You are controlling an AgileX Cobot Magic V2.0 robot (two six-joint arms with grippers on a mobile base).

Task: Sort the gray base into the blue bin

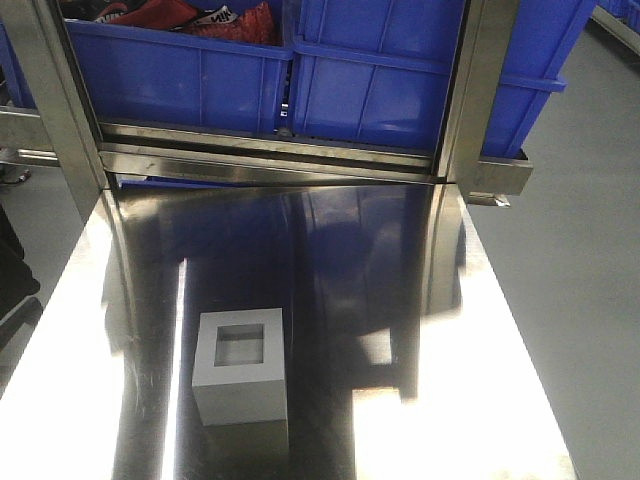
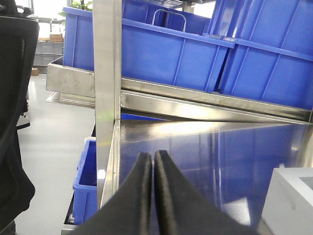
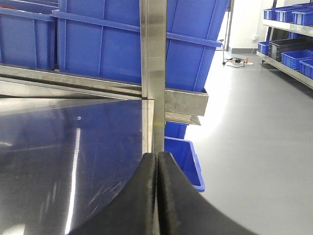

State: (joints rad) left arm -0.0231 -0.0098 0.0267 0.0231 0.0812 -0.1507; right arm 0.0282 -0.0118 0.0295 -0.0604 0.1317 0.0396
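Observation:
The gray base (image 1: 240, 368) stands alone on the shiny steel table, near its front, with the square recess facing up. Its corner also shows at the lower right of the left wrist view (image 2: 292, 200). Two large blue bins sit side by side on the steel rack behind the table: the left one (image 1: 180, 80) holds red and black items, the right one (image 1: 400, 90) shows only its outer wall. My left gripper (image 2: 152, 156) is shut on nothing, over the table left of the base. By the table's right edge, my right gripper (image 3: 157, 156) is shut and empty. Neither gripper appears in the front view.
Upright steel posts (image 1: 60, 110) (image 1: 470, 90) rise at the table's back corners, with a steel rail (image 1: 270, 155) between them. Smaller blue bins sit low beside the table on the left (image 2: 85, 171) and right (image 3: 185, 156). Grey floor lies to the right.

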